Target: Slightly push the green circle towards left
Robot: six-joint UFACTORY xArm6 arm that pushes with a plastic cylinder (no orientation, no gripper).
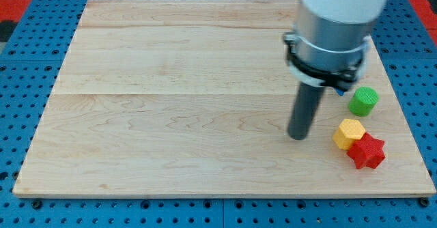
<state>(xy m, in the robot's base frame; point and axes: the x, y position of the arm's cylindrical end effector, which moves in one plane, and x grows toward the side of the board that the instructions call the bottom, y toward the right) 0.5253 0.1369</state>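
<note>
The green circle [363,101] is a short green cylinder near the board's right edge. My tip [298,137] rests on the board, to the left of the green circle and a little lower in the view, about a hundred pixels away and not touching it. A yellow hexagon block [349,132] lies below the green circle, to the right of my tip. A red star block [367,151] touches the yellow block at its lower right. A bit of a blue block [339,90] shows under the arm, left of the green circle.
The wooden board [171,105] lies on a blue pegboard table [20,84]. The arm's white and grey body [334,23] hangs over the board's upper right and hides part of it.
</note>
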